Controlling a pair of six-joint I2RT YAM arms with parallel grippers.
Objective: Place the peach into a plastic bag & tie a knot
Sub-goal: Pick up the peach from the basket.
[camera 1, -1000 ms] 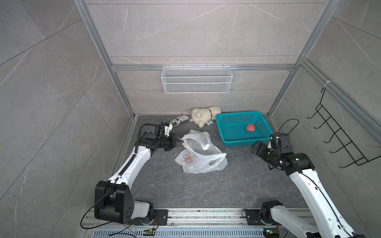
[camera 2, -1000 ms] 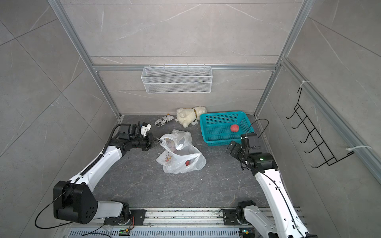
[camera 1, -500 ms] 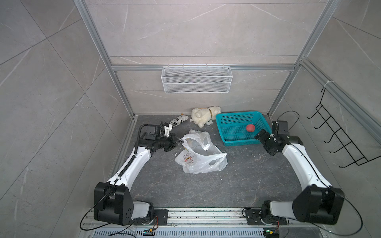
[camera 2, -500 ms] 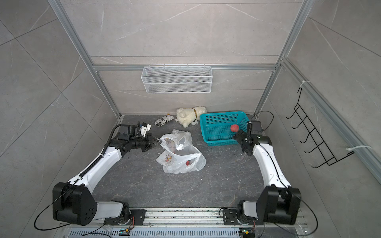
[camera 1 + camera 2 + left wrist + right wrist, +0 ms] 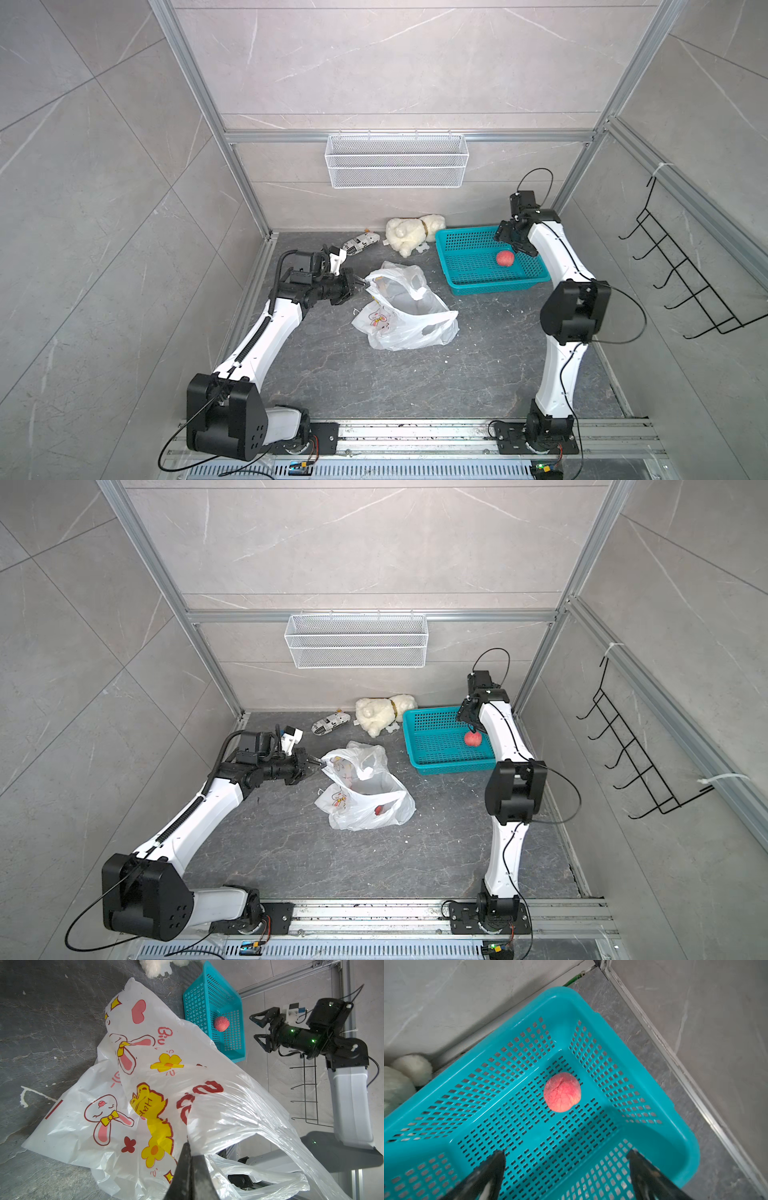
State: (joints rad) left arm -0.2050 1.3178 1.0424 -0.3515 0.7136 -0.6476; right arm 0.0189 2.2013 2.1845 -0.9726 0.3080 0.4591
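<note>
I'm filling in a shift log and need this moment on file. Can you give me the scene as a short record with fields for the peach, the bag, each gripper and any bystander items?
peach: lying in the teal basket, not held
plastic bag: crumpled, handles untied
left gripper: shut on the bag's edge
right gripper: open, over the basket, apart from the peach
other items: plush toy beside the basket; printed packet next to it
</note>
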